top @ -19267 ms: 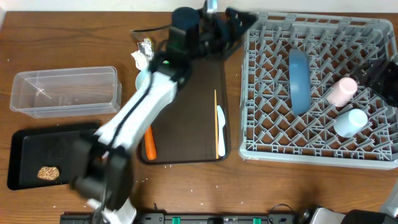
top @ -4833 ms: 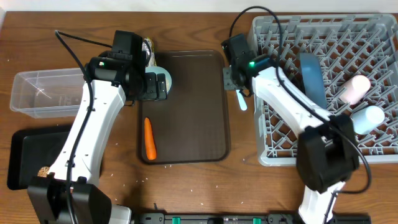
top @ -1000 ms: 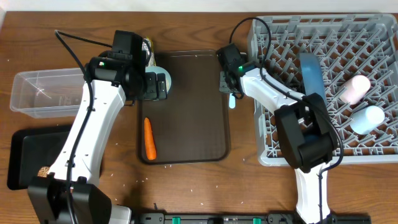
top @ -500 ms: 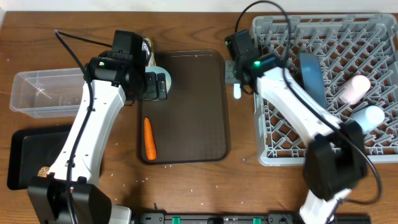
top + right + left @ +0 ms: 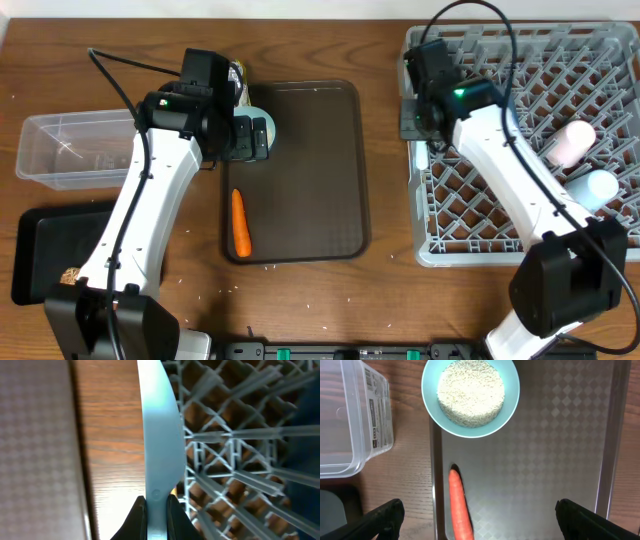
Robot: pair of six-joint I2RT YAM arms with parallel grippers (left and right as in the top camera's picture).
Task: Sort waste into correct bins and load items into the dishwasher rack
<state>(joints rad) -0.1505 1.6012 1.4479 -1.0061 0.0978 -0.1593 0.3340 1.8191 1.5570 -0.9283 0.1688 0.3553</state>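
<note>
While the right gripper [image 5: 156,519] clamps the pale knife [image 5: 159,435] at the dishwasher rack [image 5: 235,455] edge | step: likely loading knife | next: carry over pegs, lower, release | left gripper [image 5: 480,517] spread apart above carrot [image 5: 460,505] on brown tray [image 5: 545,460]

A dark brown rectangular serving tray [image 5: 310,170] lies flat on the brown wooden table [image 5: 60,60], roughly midway across it, with its long sides running from the near edge toward the far one. It has rounded corners and a low raised rim. In the left wrist view its floor shows a fine embossed diamond pattern catching the light (the sheen makes it look greyer there than from overhead). The table's grain runs left to right, and a narrow pale strip [image 5: 200,6] borders its far edge.
</note>
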